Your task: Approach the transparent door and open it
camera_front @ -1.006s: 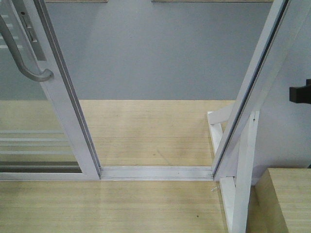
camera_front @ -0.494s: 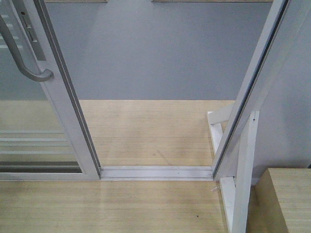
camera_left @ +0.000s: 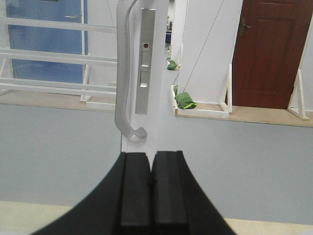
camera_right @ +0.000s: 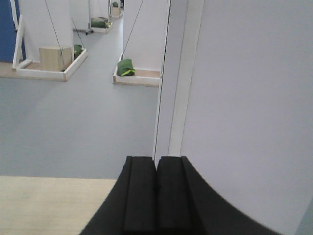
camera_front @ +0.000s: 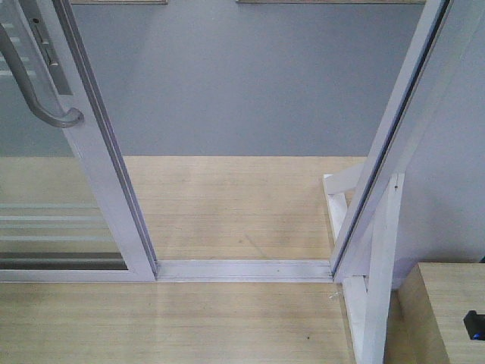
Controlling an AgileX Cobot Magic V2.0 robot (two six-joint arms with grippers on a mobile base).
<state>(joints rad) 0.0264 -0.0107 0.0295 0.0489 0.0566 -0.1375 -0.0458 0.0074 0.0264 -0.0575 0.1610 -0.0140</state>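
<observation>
The transparent door (camera_front: 68, 174) stands at the left of the front view, its white stile slanting down to the floor track (camera_front: 242, 269). A broad gap lies between it and the door frame (camera_front: 394, 144) on the right, so by my judgement it is already slid well open. Through the gap the grey floor (camera_front: 242, 83) beyond shows, with pale wooden flooring (camera_front: 235, 205) nearer.

The panel is tall, framed glass with thin horizontal bars, so I judge it heavy, rigid and breakable. It should run along its track rather than swing, and it wants a steady sideways force, not a jerk. The glass itself is smooth and no place to press.

The curved grey handle (camera_left: 122, 83) on the stile is the natural hold. Its hooked lower end lets a finger catch behind it, and a narrow lock plate (camera_left: 145, 58) sits just beside it.

The left gripper (camera_left: 151, 188) points straight at the handle's lower end but stays apart from it. Its black pads are pressed together with nothing between them. The right gripper (camera_right: 156, 193) faces the frame's edge, likewise closed and empty. A small black part (camera_front: 474, 324) of an arm peeks in at the lower right of the front view.
</observation>
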